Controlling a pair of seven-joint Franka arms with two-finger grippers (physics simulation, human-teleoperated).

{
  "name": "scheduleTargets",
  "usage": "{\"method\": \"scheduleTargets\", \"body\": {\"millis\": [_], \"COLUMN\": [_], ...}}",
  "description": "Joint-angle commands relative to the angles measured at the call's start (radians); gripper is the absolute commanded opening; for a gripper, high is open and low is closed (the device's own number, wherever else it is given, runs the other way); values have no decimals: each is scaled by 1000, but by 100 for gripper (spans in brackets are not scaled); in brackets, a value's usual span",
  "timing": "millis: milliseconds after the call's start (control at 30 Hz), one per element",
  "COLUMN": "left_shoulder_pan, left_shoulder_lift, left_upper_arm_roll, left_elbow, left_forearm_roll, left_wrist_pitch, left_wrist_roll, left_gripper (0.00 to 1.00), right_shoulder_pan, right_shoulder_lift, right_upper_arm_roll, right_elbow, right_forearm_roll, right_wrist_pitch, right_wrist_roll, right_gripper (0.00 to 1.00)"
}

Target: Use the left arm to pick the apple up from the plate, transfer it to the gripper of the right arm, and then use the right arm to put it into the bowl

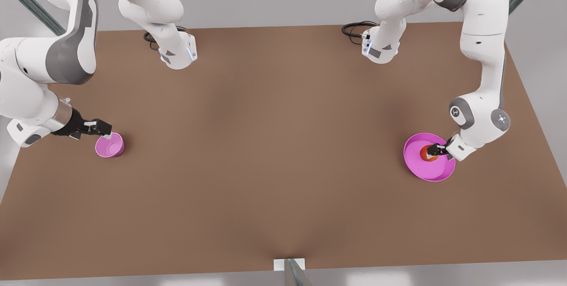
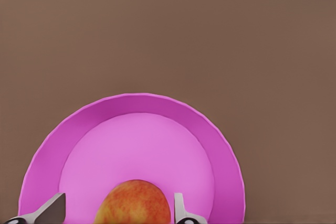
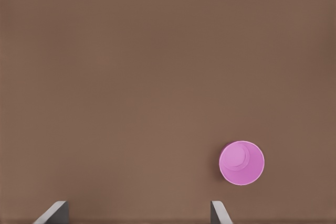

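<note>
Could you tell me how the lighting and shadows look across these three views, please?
Front view: soft, even light on the brown table, with faint diffuse shading under the arms and no hard shadows or glare. Left wrist view: the plate is evenly lit, its rim slightly darker than its floor, and the apple shows no highlight. Right wrist view: flat light, with the bowl casting almost no shadow.

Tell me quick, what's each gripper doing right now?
Left gripper: open, fingers either side of the red-orange apple on the wide magenta plate.
Right gripper: open, empty, beside the small pink bowl.
</note>
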Motion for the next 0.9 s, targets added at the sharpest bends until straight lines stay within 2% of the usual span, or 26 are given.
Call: {"method": "scheduleTargets", "body": {"millis": [0,867], "left_shoulder_pan": [0,14], "left_shoulder_lift": [7,56], "left_upper_arm_roll": [0,0], "left_elbow": [0,-41], "left_forearm_roll": [2,2], "left_wrist_pitch": [13,30], "left_wrist_roll": [176,207], "left_gripper": [100,99], "right_shoulder_pan": [0,-1], "right_shoulder_lift": [0,0], "right_upper_arm_roll": [0,-1], "right_elbow": [0,-1], "right_forearm_roll": [1,1], "right_wrist_pitch": [-1,-9], "right_wrist_roll": [-13,-22], "right_gripper": [100,100]}}
